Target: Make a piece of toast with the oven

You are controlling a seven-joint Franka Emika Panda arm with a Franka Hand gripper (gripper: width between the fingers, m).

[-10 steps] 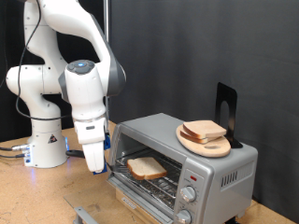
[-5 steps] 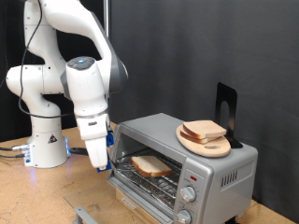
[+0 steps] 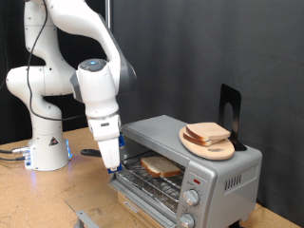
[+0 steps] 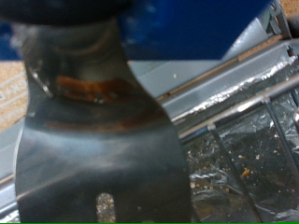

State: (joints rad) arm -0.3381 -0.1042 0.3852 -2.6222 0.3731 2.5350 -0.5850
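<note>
In the exterior view, a white arm is seen at left and centre, its gripper [image 3: 112, 166] lowered to the left edge of the open oven [image 3: 195, 161], which fills the lower right. A toast [image 3: 159, 166] is seen lying on the rack inside the oven mouth, just right of the fingertips. A board [image 3: 208, 142] with more bread [image 3: 207, 132] is set on the oven roof, upper right. How far the fingers are parted cannot be told, but a spatula is held between them.

In the wrist view, the broad dark metal blade of the held spatula fills most of the frame; the crumb-strewn foil tray [image 4: 238, 154] is seen at right.

A risk is judged: the fingers are close to the door frame, so a sideways move could strike the oven or nudge the toast askew.
</note>
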